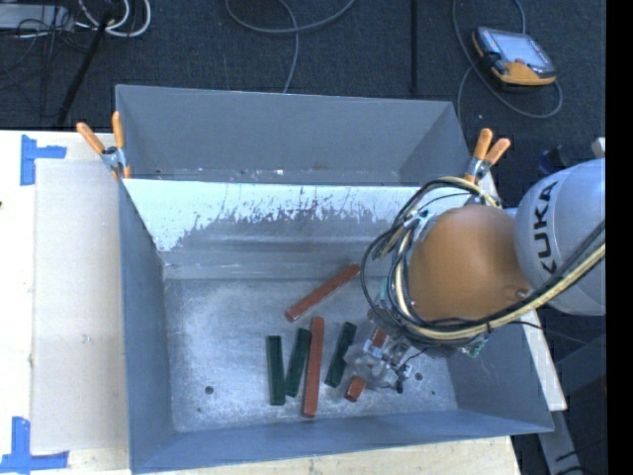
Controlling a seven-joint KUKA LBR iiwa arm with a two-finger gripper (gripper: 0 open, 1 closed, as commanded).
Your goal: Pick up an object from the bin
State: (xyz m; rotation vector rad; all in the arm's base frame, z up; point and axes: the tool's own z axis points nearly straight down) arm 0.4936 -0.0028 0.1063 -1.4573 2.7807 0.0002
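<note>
Tool (381, 366), lower right, apart or together I cannot tell, sits by a brown stub (354, 390); the neighbouring green stick (341, 353) could foul a grasp.

Robotics lab: KUKA arm (569, 236) over grey metal bin (287, 137), cables (127, 6) across dark carpet (386, 52)

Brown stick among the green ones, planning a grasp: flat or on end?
Flat: the brown stick lies lengthwise on the bin floor.

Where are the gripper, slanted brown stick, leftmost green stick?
gripper (381, 371), camera view, its tip.
slanted brown stick (323, 293), camera view, its middle.
leftmost green stick (275, 369), camera view, its middle.
</note>
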